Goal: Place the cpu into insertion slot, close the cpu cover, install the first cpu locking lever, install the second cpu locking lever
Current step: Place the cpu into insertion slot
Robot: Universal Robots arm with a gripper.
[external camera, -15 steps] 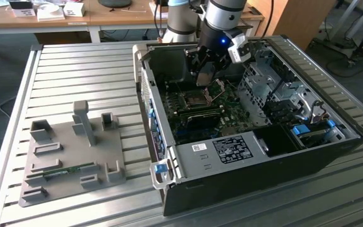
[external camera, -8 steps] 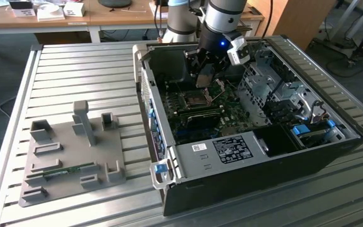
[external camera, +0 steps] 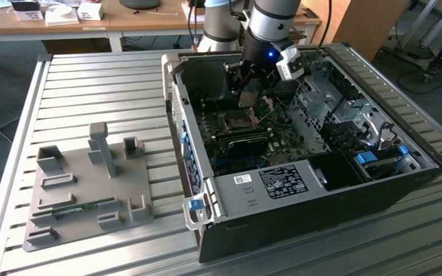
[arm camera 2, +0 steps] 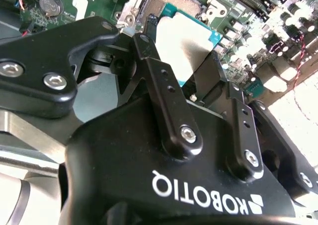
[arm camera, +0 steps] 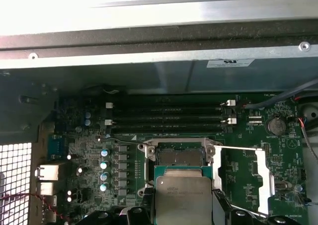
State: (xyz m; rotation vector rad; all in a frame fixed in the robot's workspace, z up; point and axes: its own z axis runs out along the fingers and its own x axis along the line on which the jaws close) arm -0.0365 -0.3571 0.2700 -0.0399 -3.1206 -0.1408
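Remotely I see a slatted tabletop (external camera: 98, 86), open computer case (external camera: 305, 190) on it, my arm reaching inside over the green motherboard (arm camera: 89, 145), gripper (external camera: 248, 99) clamped on the cpu (arm camera: 183, 200), cpu cover (arm camera: 264, 180) swung open beside the insertion slot (arm camera: 180, 155), cpu held close above that slot.

A slatted metal surface (external camera: 90, 86) carries an open computer case (external camera: 298, 195) toward the exterior view's right, and well apart on the left a grey holder plate (external camera: 83, 195).
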